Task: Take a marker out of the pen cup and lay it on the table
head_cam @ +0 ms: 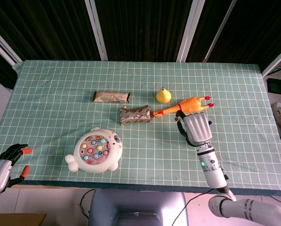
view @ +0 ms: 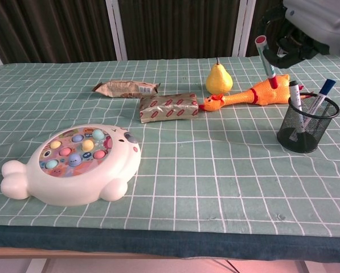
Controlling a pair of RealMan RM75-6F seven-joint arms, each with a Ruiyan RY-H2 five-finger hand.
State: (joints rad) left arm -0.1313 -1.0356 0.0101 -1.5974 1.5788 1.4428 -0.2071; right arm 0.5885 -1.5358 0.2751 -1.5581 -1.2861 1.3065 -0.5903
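My right hand [view: 306, 25] hangs high above the table and holds a red-capped marker [view: 267, 61], which slants in the air left of the pen cup. In the head view the right hand [head_cam: 196, 128] covers the cup and most of the marker. The black mesh pen cup [view: 306, 124] stands at the right with a black-capped and a blue-capped marker still in it. My left hand [head_cam: 6, 160] rests off the table's near left corner, fingers apart and empty.
A rubber chicken [view: 252, 94] and a yellow pear [view: 218, 79] lie just behind the held marker. A foil snack pack [view: 168, 106], a brown wrapper [view: 125, 87] and a white fishing-game toy [view: 73, 162] sit further left.
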